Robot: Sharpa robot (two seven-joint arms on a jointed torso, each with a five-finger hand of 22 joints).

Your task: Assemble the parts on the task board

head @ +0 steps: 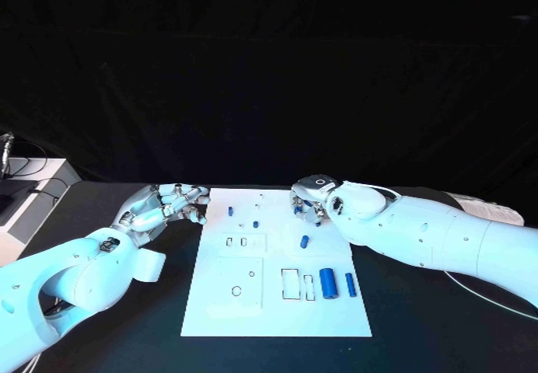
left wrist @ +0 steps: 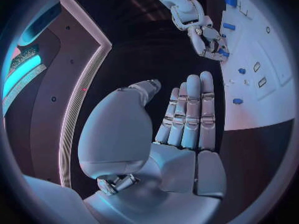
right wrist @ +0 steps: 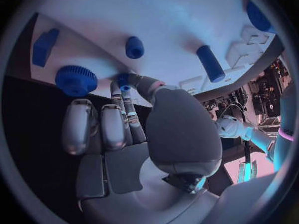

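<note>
Right hand pinching a small blue part over the board

The small blue part (right wrist: pixel 124 79) is sitting between the right hand's (head: pixel 317 200) fingertips at the white task board's (head: pixel 277 311) far right side (the wrist view is showing the pinch best). The left hand (head: pixel 170 203) is hovering open beside the board's left edge, holding nothing.

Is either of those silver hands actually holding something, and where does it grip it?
The right hand pinches a small blue part by its end, between thumb and fingertip, over the task board. The left hand holds nothing.
</note>
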